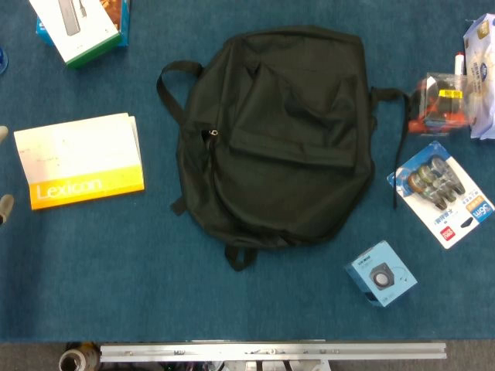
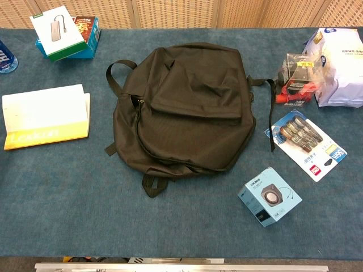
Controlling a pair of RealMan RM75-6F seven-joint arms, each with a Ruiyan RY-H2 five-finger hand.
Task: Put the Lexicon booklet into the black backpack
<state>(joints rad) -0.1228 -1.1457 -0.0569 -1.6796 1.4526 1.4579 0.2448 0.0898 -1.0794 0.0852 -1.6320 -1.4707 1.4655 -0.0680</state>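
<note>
The Lexicon booklet (image 1: 81, 161) lies flat on the blue table at the left, white with a yellow band along its near edge; it also shows in the chest view (image 2: 45, 116). The black backpack (image 1: 274, 135) lies flat in the middle with its zips closed (image 2: 187, 107). Only two pale fingertips (image 1: 5, 207) of my left hand poke in at the left edge of the head view, set apart from each other, just left of the booklet and touching nothing. My right hand is in neither view.
Behind the booklet stand a white and green box (image 1: 77, 27) and a blue bottle (image 2: 4, 56). Right of the backpack lie a red packet (image 1: 439, 104), a white bag (image 2: 340, 65), a pack of correction tapes and a small blue speaker box (image 1: 380, 273).
</note>
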